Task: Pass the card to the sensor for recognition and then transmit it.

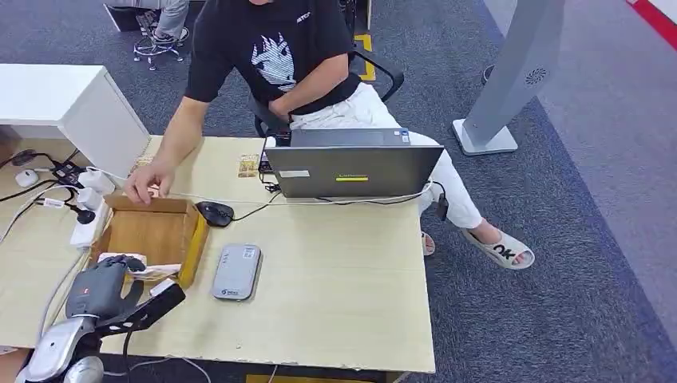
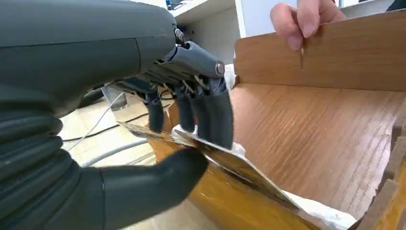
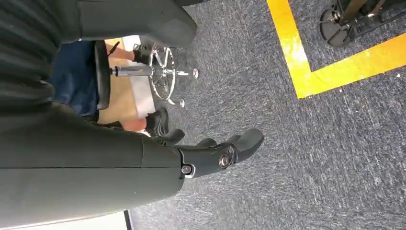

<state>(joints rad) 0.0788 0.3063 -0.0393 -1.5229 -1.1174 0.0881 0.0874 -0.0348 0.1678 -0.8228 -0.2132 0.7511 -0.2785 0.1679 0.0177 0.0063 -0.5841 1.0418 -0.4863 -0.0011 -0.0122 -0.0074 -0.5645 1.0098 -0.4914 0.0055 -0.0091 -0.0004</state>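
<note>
The left hand (image 2: 191, 129) pinches a card (image 2: 230, 160) between thumb and fingers at the near rim of a wooden box (image 1: 156, 231). A crumpled white strip lies inside under it, partly hidden. A person's hand (image 1: 148, 182) rests on the box's far wall. The grey sensor (image 1: 237, 272) lies just beside the box. The right hand (image 3: 225, 151) hangs over carpet, fingers loosely spread, holding nothing.

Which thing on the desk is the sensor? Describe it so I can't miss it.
Start at the laptop on the wooden desk. Nearer the robot, right of the wooden box, lies the sensor. It is a flat grey rounded slab, unlike the small black mouse behind it.
</note>
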